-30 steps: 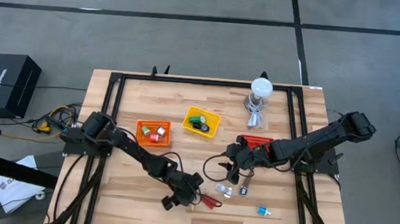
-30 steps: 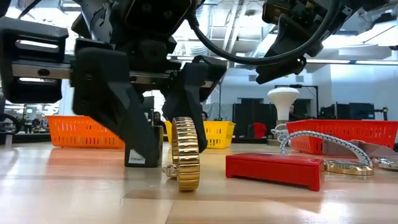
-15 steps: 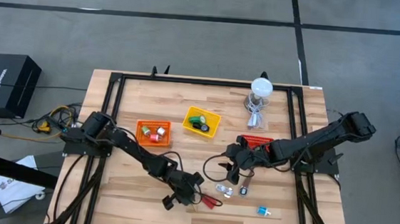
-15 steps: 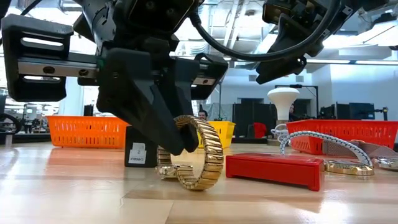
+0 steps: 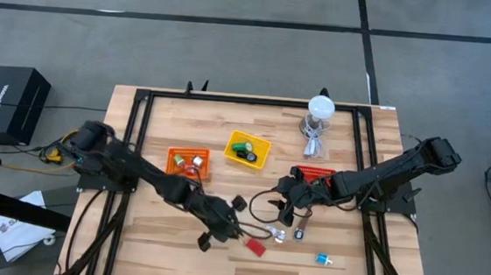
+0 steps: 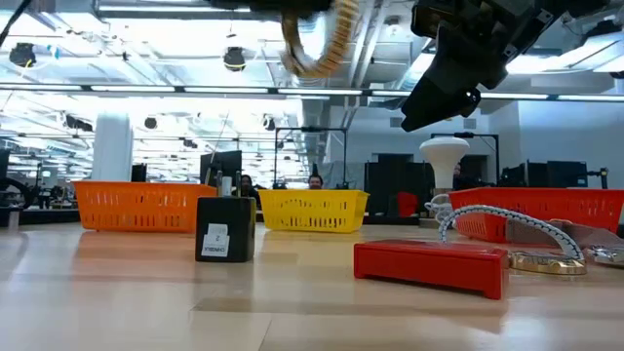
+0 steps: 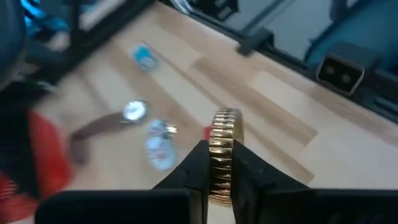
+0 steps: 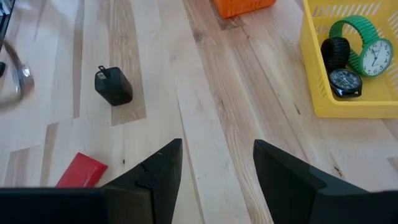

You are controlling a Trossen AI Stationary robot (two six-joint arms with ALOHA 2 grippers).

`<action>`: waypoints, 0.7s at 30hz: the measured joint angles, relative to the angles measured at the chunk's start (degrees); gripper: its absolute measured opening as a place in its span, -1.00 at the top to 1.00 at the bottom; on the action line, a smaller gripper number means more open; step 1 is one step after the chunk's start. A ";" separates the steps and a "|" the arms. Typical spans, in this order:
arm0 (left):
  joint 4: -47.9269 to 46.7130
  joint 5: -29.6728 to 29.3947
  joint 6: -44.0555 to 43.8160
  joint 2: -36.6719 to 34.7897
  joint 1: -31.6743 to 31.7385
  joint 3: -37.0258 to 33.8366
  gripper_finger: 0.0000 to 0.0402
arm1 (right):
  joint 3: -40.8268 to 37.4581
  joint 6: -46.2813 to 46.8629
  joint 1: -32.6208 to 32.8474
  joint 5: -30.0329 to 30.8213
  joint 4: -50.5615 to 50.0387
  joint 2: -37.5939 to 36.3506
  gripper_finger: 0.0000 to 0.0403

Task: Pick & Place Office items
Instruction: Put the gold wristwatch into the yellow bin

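My left gripper [image 7: 222, 171] is shut on a gold stretch watch band [image 7: 222, 140]. It holds the band high above the table's near middle [image 5: 240, 231]. The band shows at the top of the low view [image 6: 314, 41]. Below it lie a red block [image 5: 254, 247], a black adapter [image 5: 238, 204], silver bits [image 5: 276, 235], a brown-strapped watch [image 5: 302, 221] and a blue bit [image 5: 322, 259]. My right gripper [image 8: 211, 168] is open and empty, hovering right of the adapter [image 5: 286, 207]. My left gripper pinches the gold band's rim [image 7: 221, 163] between its two fingers, which lie across the band's width. The band's loop stands edge-on and sticks out past the fingertips. The fingers slant down from above. The band is lifted clear of the table.
An orange bin [image 5: 188, 162], a yellow bin [image 5: 248, 149] holding a green watch [image 8: 364, 50] and black watches, and a red bin [image 5: 315, 173] stand across the middle. A white round-topped stand [image 5: 320, 108] with cable is at the far right. A watch with a braided strap [image 6: 507, 226] lies by the red block.
My left gripper has risen with the gold band. The band stood on edge on the table beside the adapter, then tipped as the fingers shut on it, and is now lifted clear, high above the table. My right arm has kept still.
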 joint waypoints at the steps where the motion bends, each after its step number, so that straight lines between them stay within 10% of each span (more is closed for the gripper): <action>1: -1.40 -1.15 0.01 -1.91 0.28 0.00 0.86 | 0.00 0.00 0.00 0.00 0.00 0.00 0.06; 8: -8.41 -12.31 0.02 -12.56 3.84 0.00 0.79 | 0.00 0.40 -0.01 0.00 0.04 0.00 0.06; 21: -7.78 -13.22 0.44 -12.50 20.59 -1.10 0.79 | 0.00 0.44 -0.01 0.02 0.02 0.00 0.06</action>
